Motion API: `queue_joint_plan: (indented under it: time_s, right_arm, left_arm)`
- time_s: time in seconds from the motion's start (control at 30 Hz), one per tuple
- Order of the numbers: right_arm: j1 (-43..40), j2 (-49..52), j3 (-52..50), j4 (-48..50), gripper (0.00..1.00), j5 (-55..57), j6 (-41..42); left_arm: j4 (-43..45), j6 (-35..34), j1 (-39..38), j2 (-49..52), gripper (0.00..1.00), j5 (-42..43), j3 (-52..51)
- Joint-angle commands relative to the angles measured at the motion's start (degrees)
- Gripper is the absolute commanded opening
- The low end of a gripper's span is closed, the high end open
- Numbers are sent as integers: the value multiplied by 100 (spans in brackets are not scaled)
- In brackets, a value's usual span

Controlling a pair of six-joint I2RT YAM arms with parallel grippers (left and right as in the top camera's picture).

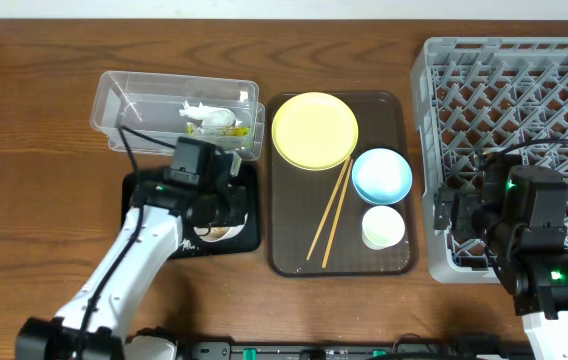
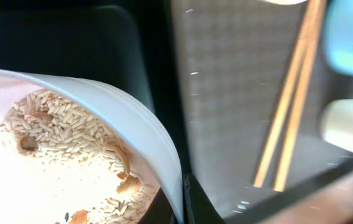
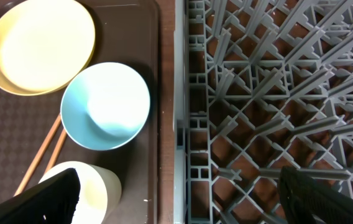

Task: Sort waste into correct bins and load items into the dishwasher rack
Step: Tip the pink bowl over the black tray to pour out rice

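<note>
Left gripper (image 1: 222, 215) clamps white bowl (image 2: 133, 130) over black tray (image 1: 249, 240)

Fingers pinch the bowl rim. Rice (image 2: 58, 130) is inside the bowl. Right gripper (image 3: 179, 199) is spread wide, holding nothing, above the left wall of the dishwasher rack (image 1: 524, 90). Wrapper scraps (image 1: 214, 120) lie in the clear tub (image 1: 114, 95). Yellow plate (image 1: 314, 130), light blue bowl (image 1: 381, 174), small white cup (image 1: 383, 227) and chopsticks (image 1: 331, 215) sit on the brown serving tray (image 1: 289, 255).
</note>
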Motion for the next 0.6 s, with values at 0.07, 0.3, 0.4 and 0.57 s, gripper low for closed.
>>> queue_joint_plan:
  time_s: [0.07,0.3,0.4,0.57]
  right_arm:
    - [-59,-15,116,-4,99,-24,-31]
    - [-59,-15,118,-2,99,-24,-31]
    - [-59,-15,116,-2,99,-24,-31]
    - [-59,-17,116,-4,99,-24,-31]
  left_arm:
    - [2,-295,522,-109,6,1292,70]
    - [44,55,1587,-35,6,3029,-48]
    - [44,420,2033,181,6,3974,-59]
    - [44,688,2531,929,6,5353,-59]
